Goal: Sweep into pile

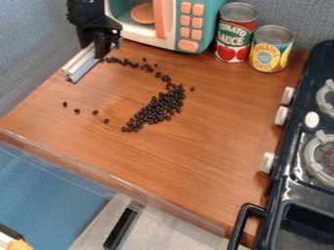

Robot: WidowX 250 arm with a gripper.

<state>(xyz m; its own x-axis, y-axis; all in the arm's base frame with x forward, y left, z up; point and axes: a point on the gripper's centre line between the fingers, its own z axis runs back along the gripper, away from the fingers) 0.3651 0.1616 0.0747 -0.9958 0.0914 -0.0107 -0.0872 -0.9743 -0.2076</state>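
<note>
Status: the sweep is appearing partly complete, probably past halfway. Most of the dark beans are lying on the desk, in front of the toy microwave, and are forming a dense but elongated heap. Outstanding: a thin trail is curving from just off the microwave's left front corner toward the heap; four loose beans are sitting farther out, forward and left of the microwave; one single bean is lying in front of its right side. The gripper is hanging beside the microwave's left end, touching or nearly touching a metal bar; its opening and any hold are remaining indeterminable.
</note>
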